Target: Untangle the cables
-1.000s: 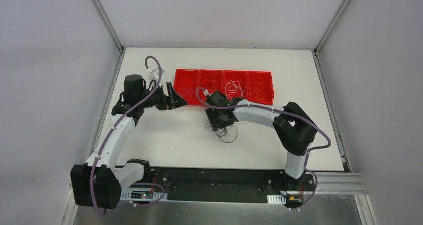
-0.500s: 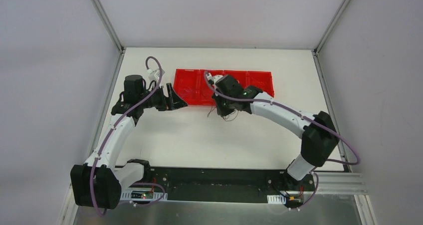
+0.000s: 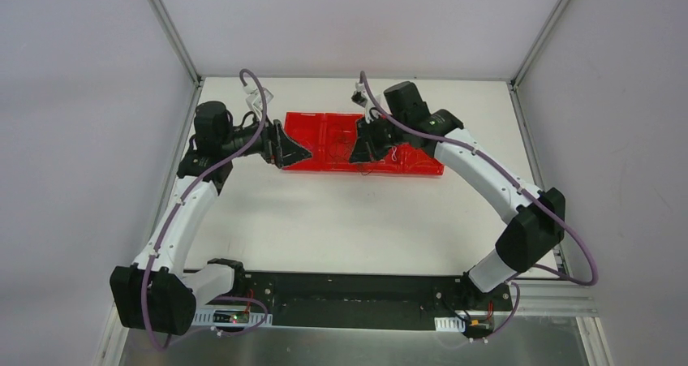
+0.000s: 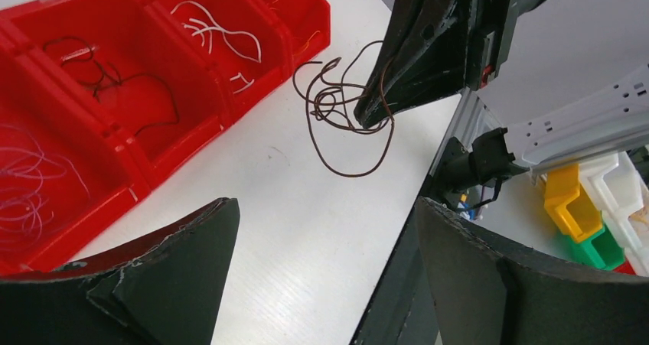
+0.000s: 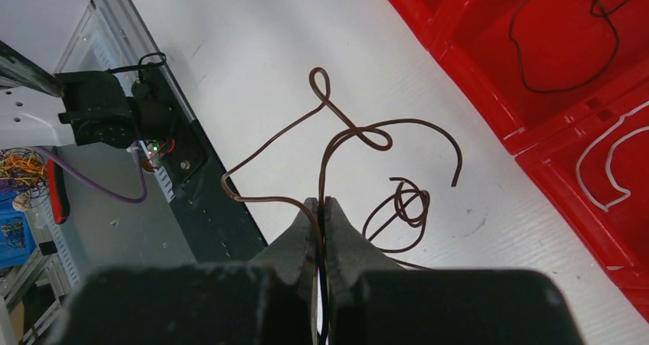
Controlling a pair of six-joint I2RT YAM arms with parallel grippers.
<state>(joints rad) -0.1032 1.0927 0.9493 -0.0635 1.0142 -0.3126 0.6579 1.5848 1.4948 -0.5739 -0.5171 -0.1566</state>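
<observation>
the brown cable is a small knot of loops with a few loose ends sticking out. it hangs from the right jaws, which are pressed flat together on one strand, just off the near side of the red tray. whether its lowest loop touches the tabletop i cannot tell.

the tray's compartments already hold sorted wires: white, black and some pale thin ones.

the left jaws stand wide with nothing between them. they point across at the knot from near the tray's left end, with a gap in between.

the step in hand looks like a two-arm pull-apart, with one side pinned and the other not yet taken. the next move probably calls for the left jaws to cross that gap and close on a free end or outer loop, not on the tight coil in the middle (pulling there would likely cinch it). the two arms can then draw apart slowly.

the tray wall runs close beside the knot, and a trailing loop could snag on its lip. the open room is the bare tabletop on the near side of the tray, between the two arms. the side walls and the black rail at the near edge bound it.
</observation>
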